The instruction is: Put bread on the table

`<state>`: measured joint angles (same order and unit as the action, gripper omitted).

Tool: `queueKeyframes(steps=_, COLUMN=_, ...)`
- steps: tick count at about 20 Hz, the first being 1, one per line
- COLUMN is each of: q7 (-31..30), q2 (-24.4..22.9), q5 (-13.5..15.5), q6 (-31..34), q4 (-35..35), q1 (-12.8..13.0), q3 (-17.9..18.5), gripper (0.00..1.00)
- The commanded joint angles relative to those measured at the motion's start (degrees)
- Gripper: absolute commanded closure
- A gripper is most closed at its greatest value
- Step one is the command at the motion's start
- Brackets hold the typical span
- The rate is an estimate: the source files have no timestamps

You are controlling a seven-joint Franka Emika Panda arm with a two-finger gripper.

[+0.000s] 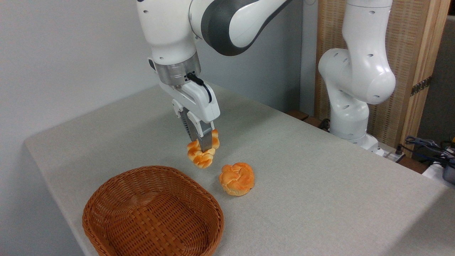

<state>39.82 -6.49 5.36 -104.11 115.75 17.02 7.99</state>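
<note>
Gripping the bread (202,153) between my fingers (205,141), my gripper (203,144) clamps the braided loaf across its middle, low over the table (320,177); whether its underside touches the cloth I can't quite tell. Round bun (237,179) sits on the table just right of it, wicker basket (153,213) nearer the front edge, apart from both.

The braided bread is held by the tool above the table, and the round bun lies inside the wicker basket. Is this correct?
Not quite. The tool does hold the braided bread above the table, but the round bun lies on the table beside the wicker basket, which is empty. The camera view shows it.
</note>
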Motion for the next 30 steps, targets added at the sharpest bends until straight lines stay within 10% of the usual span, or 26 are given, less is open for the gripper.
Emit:
queueKeyframes(steps=1, q7=0.87, q2=-0.28, q5=-0.96, q6=-1.62, q4=0.01, q1=0.74, q3=0.45, gripper=0.0)
queueKeyframes(steps=30, q7=-0.01, q2=-1.34, q5=-3.6, q6=-9.44, q4=-3.16, q1=-0.14, q3=5.19, gripper=0.0)
